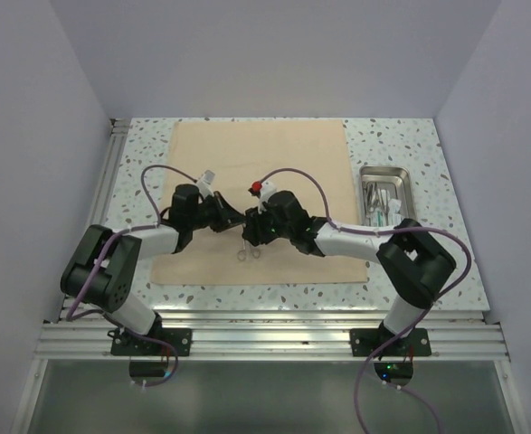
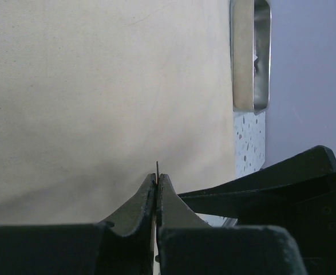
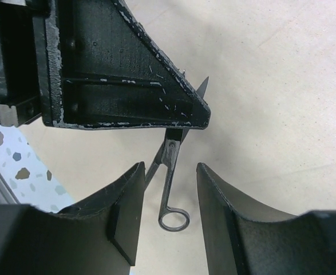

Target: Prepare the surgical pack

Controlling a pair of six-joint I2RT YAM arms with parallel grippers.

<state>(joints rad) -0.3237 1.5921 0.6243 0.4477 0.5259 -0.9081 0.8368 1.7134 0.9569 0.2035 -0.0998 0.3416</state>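
Matt cloth, bright steel, scuffed black plastic.
We see a tan cloth (image 1: pixel 265 154) of fine matt weave, a glossy steel tray (image 1: pixel 388 168), thin grey metal scissors (image 3: pixel 172 148), a speckled stone-look table (image 1: pixel 401 145), and matt black fingers (image 3: pixel 127 74) with pale scratches.

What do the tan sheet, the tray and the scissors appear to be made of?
Sheet: woven cloth with a matte tan finish, judging by the fine weave texture and soft creases in the wrist views.
Tray: polished metal, probably stainless steel, since its rounded rim gives mirror-like reflections.
Scissors: thin bare metal, likely steel, with a grey sheen, a pivot screw and a slim finger ring.
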